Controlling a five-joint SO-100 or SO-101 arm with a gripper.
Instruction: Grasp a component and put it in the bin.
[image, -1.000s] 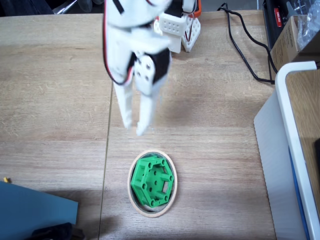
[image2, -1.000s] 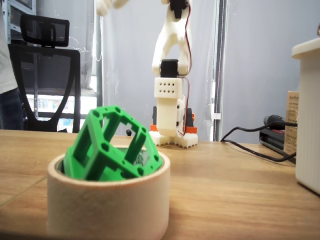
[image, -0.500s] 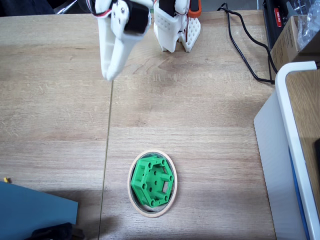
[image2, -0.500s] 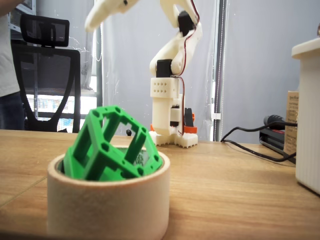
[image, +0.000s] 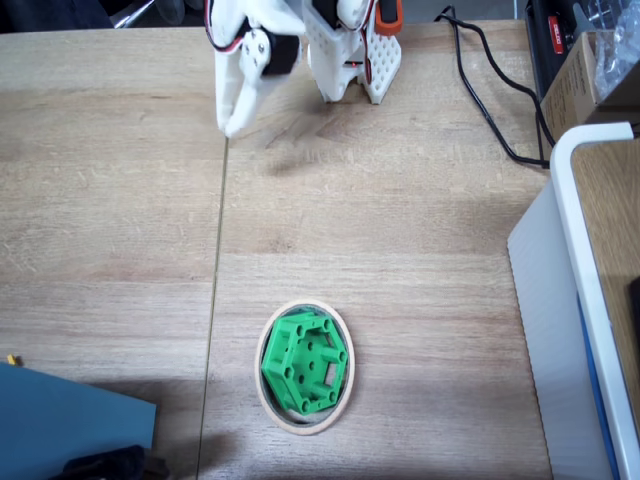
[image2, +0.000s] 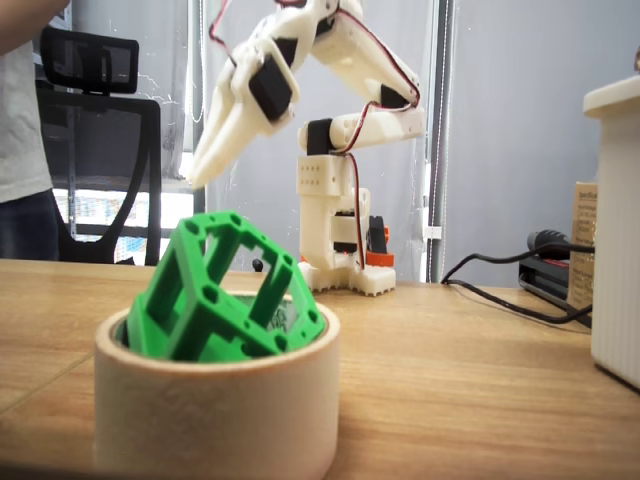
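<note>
A wooden bench (image: 420, 250) carries a beige ring, the bin (image: 341, 398), with the green component (image: 303, 362) tilted inside it; the gripper (image: 228, 126) hangs empty near the arm's base, fingers together; the placing looks finished, leaving only parking the arm.

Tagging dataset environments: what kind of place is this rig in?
Likely an office or lab bench: a wooden table, an office chair behind it, and a cable running to boxed gear at the edge.
</note>
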